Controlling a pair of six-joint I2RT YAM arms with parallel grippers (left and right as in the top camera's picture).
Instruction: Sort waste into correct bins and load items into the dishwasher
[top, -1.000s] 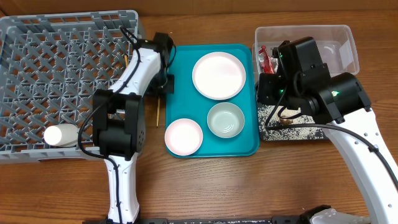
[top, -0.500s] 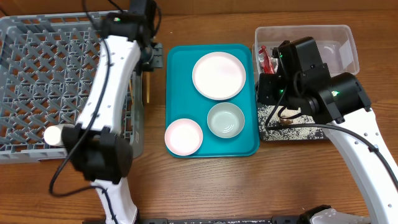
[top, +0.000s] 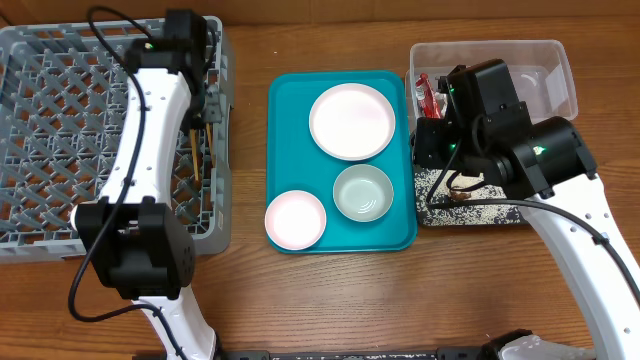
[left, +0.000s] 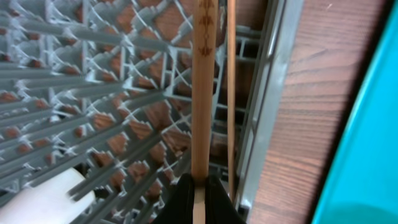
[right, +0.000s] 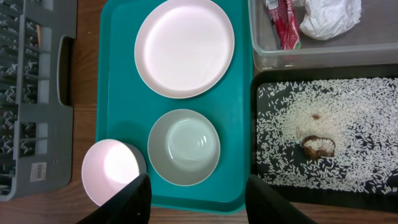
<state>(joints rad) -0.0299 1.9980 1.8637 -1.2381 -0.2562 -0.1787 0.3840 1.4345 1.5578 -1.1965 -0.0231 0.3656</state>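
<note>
Pinching slim wooden chopstick (left: 202, 93) over lattice (top: 70, 130)

Brown wood-grain table (top: 330, 300) under even light.

Nothing is legible; the sticker (right: 38, 172) on the dish rack (right: 53, 134) and the snack wrapper's (right: 285, 25) print are blurred.

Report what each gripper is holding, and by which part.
The left gripper pinches a chopstick near one end, over the grey rack. The right gripper is open and holds nothing.
</note>
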